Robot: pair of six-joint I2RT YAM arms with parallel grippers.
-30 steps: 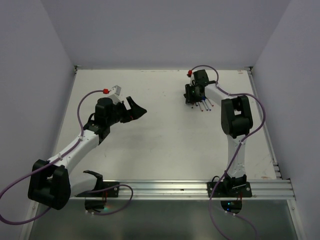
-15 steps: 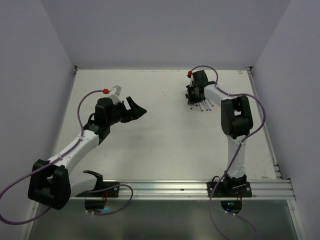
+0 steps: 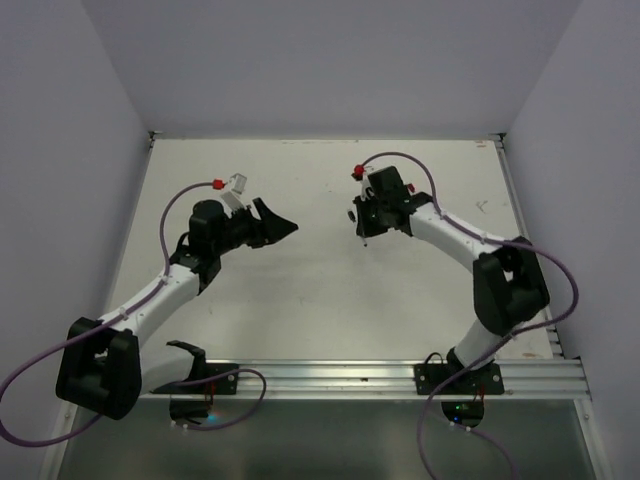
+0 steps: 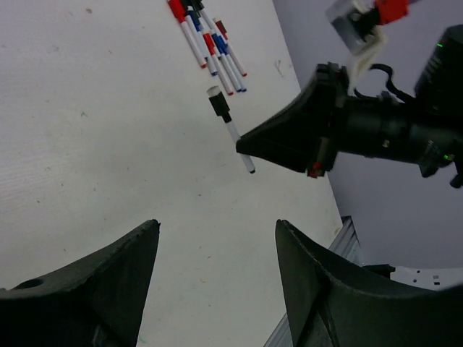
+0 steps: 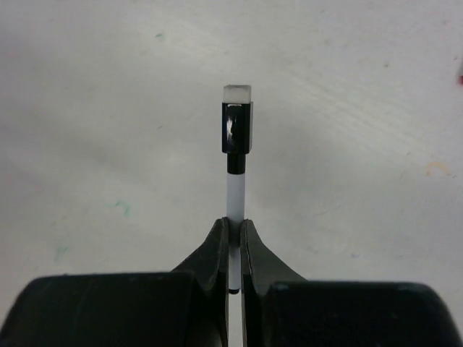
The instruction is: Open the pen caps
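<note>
My right gripper [image 5: 234, 228] is shut on the white barrel of a pen [image 5: 234, 194]. The pen's black cap [image 5: 236, 128] sticks out beyond the fingertips, above the table. In the left wrist view the same pen [image 4: 232, 131] hangs from the right gripper [image 4: 244, 147], its black cap [image 4: 218, 101] pointing away. Several more capped pens [image 4: 207, 43] in red, blue and black lie in a bunch farther back. My left gripper [image 4: 217, 225] is open with nothing between its fingers, and it faces the held pen. From above, the left gripper [image 3: 284, 226] and right gripper [image 3: 362, 226] face each other mid-table.
The white table [image 3: 300, 300] is bounded by grey walls on three sides. An aluminium rail [image 3: 350, 378] runs along the near edge. Purple cables loop off both arms. The right arm [image 3: 450, 232] stretches across the right half of the table.
The right gripper closed on a pen at the bunch, then swung left toward the table's middle with it. The left gripper shifted slightly toward it and its jaws narrowed somewhat.
</note>
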